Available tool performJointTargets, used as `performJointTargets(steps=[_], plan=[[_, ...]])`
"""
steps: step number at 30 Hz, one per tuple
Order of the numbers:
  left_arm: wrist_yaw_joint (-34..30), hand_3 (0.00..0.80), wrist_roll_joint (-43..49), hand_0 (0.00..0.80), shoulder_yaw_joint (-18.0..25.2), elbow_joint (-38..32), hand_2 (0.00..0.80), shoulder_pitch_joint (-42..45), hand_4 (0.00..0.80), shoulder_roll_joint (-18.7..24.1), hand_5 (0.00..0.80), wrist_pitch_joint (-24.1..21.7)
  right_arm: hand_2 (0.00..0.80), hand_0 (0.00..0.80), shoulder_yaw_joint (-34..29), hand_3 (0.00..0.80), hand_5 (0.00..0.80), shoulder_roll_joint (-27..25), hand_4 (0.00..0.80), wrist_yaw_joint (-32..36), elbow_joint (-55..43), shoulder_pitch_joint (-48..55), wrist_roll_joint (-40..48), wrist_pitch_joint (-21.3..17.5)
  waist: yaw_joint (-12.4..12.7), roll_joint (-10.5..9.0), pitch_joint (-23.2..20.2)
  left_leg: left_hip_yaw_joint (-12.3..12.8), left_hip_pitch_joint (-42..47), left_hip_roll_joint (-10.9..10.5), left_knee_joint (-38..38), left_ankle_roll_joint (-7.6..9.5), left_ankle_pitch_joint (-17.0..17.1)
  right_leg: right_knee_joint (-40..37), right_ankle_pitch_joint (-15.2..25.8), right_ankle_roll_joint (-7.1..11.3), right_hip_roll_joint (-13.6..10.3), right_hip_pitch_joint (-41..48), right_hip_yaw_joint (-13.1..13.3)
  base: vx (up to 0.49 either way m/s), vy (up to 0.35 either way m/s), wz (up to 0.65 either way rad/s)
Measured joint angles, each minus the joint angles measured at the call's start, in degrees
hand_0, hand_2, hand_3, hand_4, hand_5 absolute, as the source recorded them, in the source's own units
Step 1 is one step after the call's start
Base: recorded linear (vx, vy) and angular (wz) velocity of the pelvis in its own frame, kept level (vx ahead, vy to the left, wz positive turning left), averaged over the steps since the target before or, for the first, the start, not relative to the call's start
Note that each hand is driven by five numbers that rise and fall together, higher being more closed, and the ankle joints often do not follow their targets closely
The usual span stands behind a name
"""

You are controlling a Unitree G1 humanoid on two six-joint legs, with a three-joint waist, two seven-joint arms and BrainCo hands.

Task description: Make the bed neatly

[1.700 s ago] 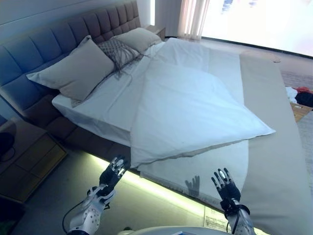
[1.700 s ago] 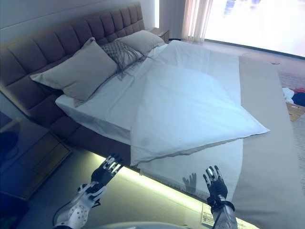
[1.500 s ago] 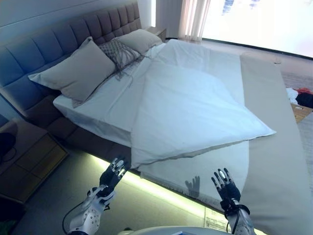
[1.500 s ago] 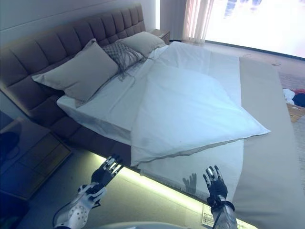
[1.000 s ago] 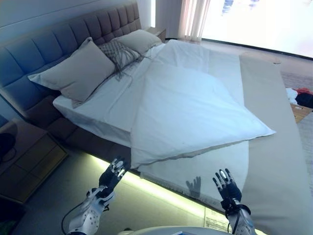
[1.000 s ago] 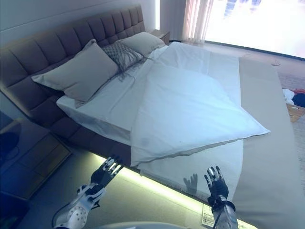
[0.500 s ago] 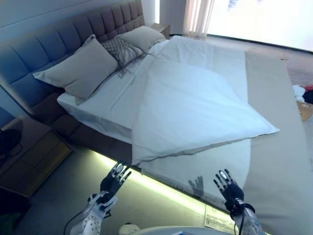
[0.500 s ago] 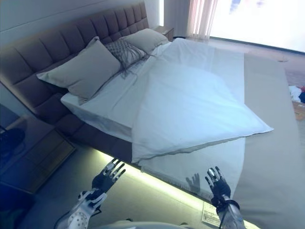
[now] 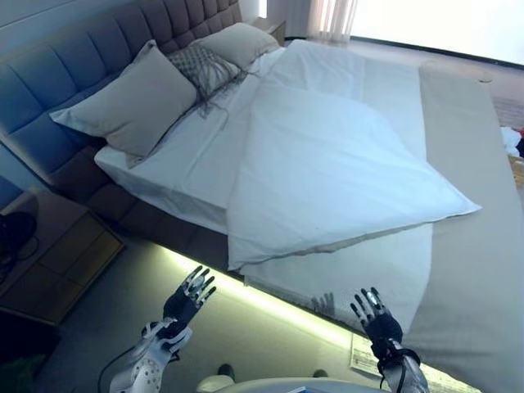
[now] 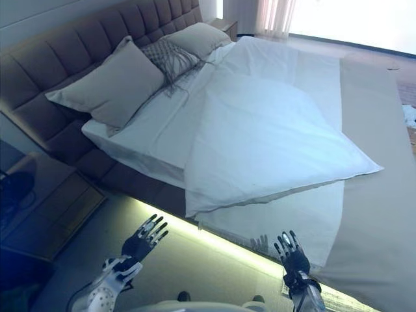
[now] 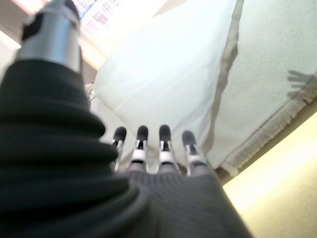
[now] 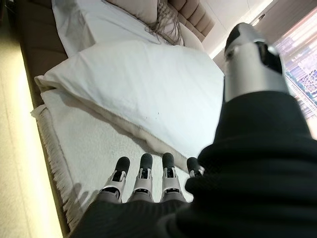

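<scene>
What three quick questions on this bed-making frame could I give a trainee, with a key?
1. True or false: the left hand grips the white duvet.
2. Where do the pillows lie: A) against the headboard, B) at the foot, C) on the floor?
3. Fill in: the right hand, fingers straight, hovers near the bed's ____ edge.

Key: 1 false, both hands hold nothing; 2 A; 3 near.

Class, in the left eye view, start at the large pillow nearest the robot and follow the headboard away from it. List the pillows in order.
Large plain beige pillow → small grey net-patterned cushion → plain beige pillow at the far end.
</scene>
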Motion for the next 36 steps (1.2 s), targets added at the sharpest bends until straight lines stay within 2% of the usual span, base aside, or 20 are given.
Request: performJointTargets(steps=[2, 4, 5, 7, 9, 11, 13, 16, 20, 22, 23, 24, 25, 26, 29, 31, 33, 34, 35, 36], plan=[[0.29, 0.0, -0.03, 0.0, -0.02, 0.43, 0.0, -0.59, 0.0, -0.23, 0.0, 0.1, 0.0, 0.0, -0.04, 0.0, 0.0, 0.0, 0.0, -0.37, 0.12, -0.51, 0.0, -0.26, -0.01, 0.13, 0.16, -0.09, 0.31, -0.49, 0.23, 0.61, -0.4, 3.5, -1.62, 0.37, -0.73, -1.07, 0.14, -0.007, 0.217, 0.04], [0.32, 0.0, 0.05, 0.0, -0.22, 3.01, 0.0, -2.69, 0.0, -1.49, 0.0, 0.17, 0.0, 0.0, -0.28, 0.0, 0.0, -0.41, 0.0, -0.48, 0.66, -1.15, 0.45, -1.27, 0.02, 1.07, 1.49, -1.41, -1.03, -1.03, 2.93, 1.64, -2.17, 13.47, -2.84, 0.27, -1.55, -5.27, 0.0, -0.009, 0.258, 0.07], [0.31, 0.0, 0.14, 0.0, -0.57, 3.88, 0.0, -3.61, 0.0, -1.67, 0.0, 0.17, 0.0, 0.0, -0.47, 0.0, 0.0, -0.43, 0.0, -0.62, 0.6, -1.21, 0.82, -1.77, 0.0, 1.54, 1.88, -1.75, -2.6, -1.53, 5.88, 2.7, -3.42, 19.34, -2.82, 0.25, -2.51, -8.38, 0.24, 0.009, 0.24, 0.07], [0.18, 0.0, 0.16, 0.0, -0.65, 6.46, 0.0, -6.42, 0.0, -1.84, 0.0, 0.17, 0.0, 0.0, -0.55, 0.0, 0.0, -0.57, 0.0, -0.8, 0.54, -1.47, 1.91, -2.7, -0.39, 1.91, 4.16, -2.48, -6.82, -3.12, 16.05, 4.43, -7.76, 31.6, -1.92, -0.93, -4.53, -13.98, 3.1, 0.053, 0.152, 0.21], [-0.01, 0.0, 0.17, 0.0, -0.39, 7.19, 0.0, -6.26, 0.0, -1.04, 0.0, 0.53, 0.0, 0.0, -0.5, 0.0, 0.0, 0.25, 0.0, -0.72, 1.48, -0.54, 2.89, -2.7, 0.22, 3.14, 4.13, -3.33, -7.22, -2.27, 16.13, 4.89, -8.46, 35.49, 3.65, -3.34, -4.11, -17.13, 3.82, 0.13, -0.027, 0.12], [-0.18, 0.0, 0.17, 0.0, 1.3, 5.6, 0.0, -5.11, 0.0, 1.46, 0.0, 1.28, 0.0, 0.0, -0.44, 0.0, 0.0, 1.82, 0.0, -0.03, 1.44, -0.32, 2.92, -2.69, 0.32, 1.75, 4.63, -3.15, -5.86, -2.1, 12.74, 5.75, -7.87, 39.91, 3.11, -2.58, -3.28, -20.2, 3.03, 0.175, -0.171, -0.02], [-0.14, 0.0, 0.17, 0.0, 2.75, 4.9, 0.0, -3.97, 0.0, 2.57, 0.0, 1.65, 0.0, 0.0, -0.87, 0.0, 0.0, 1.84, 0.0, 0.52, 1.24, -0.48, 2.92, -2.76, 0.29, 0.58, 4.55, -2.99, -5.51, -2.42, 11.44, 7.48, -6.77, 37.2, 2.49, -1.49, -3.16, -19.52, 1.07, 0.242, -0.305, 0.01], [0.03, 0.0, 0.17, 0.0, 2.63, 5.0, 0.0, -3.63, 0.0, 1.72, 0.0, 1.76, 0.0, 0.0, -0.94, 0.0, 0.0, 1.74, 0.0, 0.77, 1.45, -1.53, 2.93, -2.76, 0.19, -0.13, 4.32, -2.66, -5.45, -3.5, 11.5, 7.33, -6.81, 27.21, 0.58, 0.66, -6.06, -17.68, 1.31, 0.306, -0.36, 0.04], [1.18, 0.0, 0.18, 0.0, 1.83, 4.99, 0.0, -3.41, 0.0, 1.56, 0.0, 2.69, 0.0, 0.0, -0.77, 0.0, 0.0, 2.07, 0.0, 0.29, 2.57, -5.14, 2.95, -2.62, 0.15, -1.2, 4.15, -3.28, -5.38, -3.2, 10.8, 6.49, -6.75, 8.27, 1.35, 2.22, -8.21, -13.45, 0.94, 0.302, -0.286, -0.01], [1.72, 0.0, 0.18, 0.0, 2.01, 5.16, 0.0, -3.39, 0.0, 2.58, 0.0, 2.86, 0.0, 0.0, -0.78, 0.0, 0.0, 3.47, 0.0, 0.25, 2.78, -4.91, 2.88, -2.53, 0.12, -3.93, 3.56, -3.42, -3.71, -3.11, 8.98, 2.8, -5.48, 5.37, 1.41, 3.29, -8.84, -11.43, 0.48, 0.256, -0.323, 0.17], [2.05, 0.0, 0.18, 0.0, 2.09, 5.22, 0.0, -3.12, 0.0, 1.82, 0.0, 3.42, 0.0, 0.0, -0.83, 0.0, 0.0, 3.26, 0.0, 0.19, 3.46, -4.82, 2.76, -2.39, 0.05, -3.71, 3.89, -3.93, -3.75, -2.15, 11.69, 1.43, -5.62, 6.38, 3.25, 3.36, -8.07, -11.27, -0.93, 0.216, -0.343, 0.08], [2.05, 0.0, 0.21, 0.0, 1.75, 5.15, 0.0, -2.7, 0.0, 0.79, 0.0, 3.88, 0.0, 0.0, -0.84, 0.0, 0.0, 2.65, 0.0, 0.21, 3.43, -4.3, 2.69, -2.32, 0.01, -2.89, 3.96, -4.18, -3.97, -1.54, 16.4, 1.16, -8.27, 7.45, 4.07, 2.55, -7.15, -10.93, -1.4, 0.233, -0.375, 0.02], [2.03, 0.0, 0.22, 0.0, 1.87, 4.72, 0.0, -1.65, 0.0, -0.43, 0.0, 3.85, 0.0, 0.0, -0.78, 0.0, 0.0, 1.48, 0.0, 0.27, 3.04, -3.8, 2.6, -2.1, -0.12, -1.63, 3.56, -4.46, -3.16, -0.43, 16.93, -0.24, -11.41, 8.86, 4.4, 1.97, -5.75, -10.53, -1.74, 0.229, -0.332, -0.04], [1.95, 0.0, 0.23, 0.0, 1.98, 4.55, 0.0, -1.12, 0.0, -0.96, 0.0, 3.8, 0.0, 0.0, -0.5, 0.0, 0.0, 1.2, 0.0, 0.33, 2.91, -2.63, 2.54, -1.82, 0.06, -1.57, 3.02, -4.94, -2.66, 0.58, 16.31, -0.53, -11.73, 10.0, 4.49, 0.15, -5.05, -10.49, -1.76, 0.228, -0.337, 0.05], [1.59, 0.0, 0.13, 0.0, 3.14, 3.62, 0.0, 0.7, 0.0, -1.23, 0.0, 3.84, 0.0, 0.0, -0.43, 0.0, 0.0, 0.29, 0.0, 0.25, 2.54, -1.07, 2.16, 0.24, -0.42, -1.41, 1.84, -6.02, -1.89, 3.33, 14.63, -0.72, -11.84, 11.46, 2.47, -1.18, -1.81, -10.62, -1.12, 0.207, -0.336, 0.03], [0.65, 0.0, 0.06, 0.0, 4.46, 3.23, 0.0, 2.65, 0.0, -1.06, 0.0, 3.87, 0.0, 0.0, -0.3, 0.0, 0.0, -0.33, 0.0, 0.35, 0.86, -0.66, 2.15, 1.4, -1.67, -1.34, 1.49, -6.22, -0.92, 5.17, 13.95, -1.79, -11.44, 12.66, 0.74, -1.73, 0.22, -10.42, -0.22, 0.152, -0.295, 0.01], [-0.04, 0.0, 0.06, 0.0, 4.42, 3.23, 0.0, 2.92, 0.0, -0.94, 0.0, 3.79, 0.0, 0.0, 0.16, 0.0, 0.0, -1.08, 0.0, 0.36, 0.86, -0.88, 2.15, 1.88, -1.46, -1.26, 1.35, -6.1, 0.09, 6.58, 13.64, -2.38, -11.15, 12.98, -0.36, -2.39, 1.75, -10.06, -0.12, 0.098, -0.231, -0.07], [-0.39, 0.0, 0.06, 0.0, 4.34, 3.23, 0.0, 2.93, 0.0, -0.95, 0.0, 3.8, 0.0, 0.0, 0.46, 0.0, 0.0, -1.35, 0.0, 0.36, 0.86, -1.1, 2.15, 1.98, -1.47, -1.21, 1.38, -6.11, 0.83, 6.88, 13.04, -2.29, -11.12, 13.15, -0.69, -2.94, 2.27, -9.73, -0.19, 0.135, -0.391, 0.03], [-0.47, 0.0, -0.79, 0.0, 3.75, 3.74, 0.0, 2.64, 0.0, -2.1, 0.0, 3.51, 0.0, 0.0, 1.02, 0.0, 0.0, -2.11, 0.0, 0.38, 2.17, -1.78, 2.12, 2.18, -1.56, -0.57, 1.31, -6.06, 0.76, 8.15, 13.99, -3.79, -10.57, 15.43, -2.58, -2.99, 3.96, -9.9, -2.28, 0.15, -0.485, 0.14], [-0.57, 0.0, -1.84, 0.0, 3.47, 3.83, 0.0, 1.62, 0.0, -1.62, 0.0, 3.46, 0.0, 0.0, 0.82, 0.0, 0.0, -1.79, 0.0, -0.01, 3.33, -2.06, 2.05, 2.54, -1.53, -1.64, 1.37, -5.67, -0.57, 7.77, 16.91, -2.94, -10.06, 15.67, -3.72, -4.12, 4.1, -9.83, -0.97, 0.063, -0.297, 0.17]])
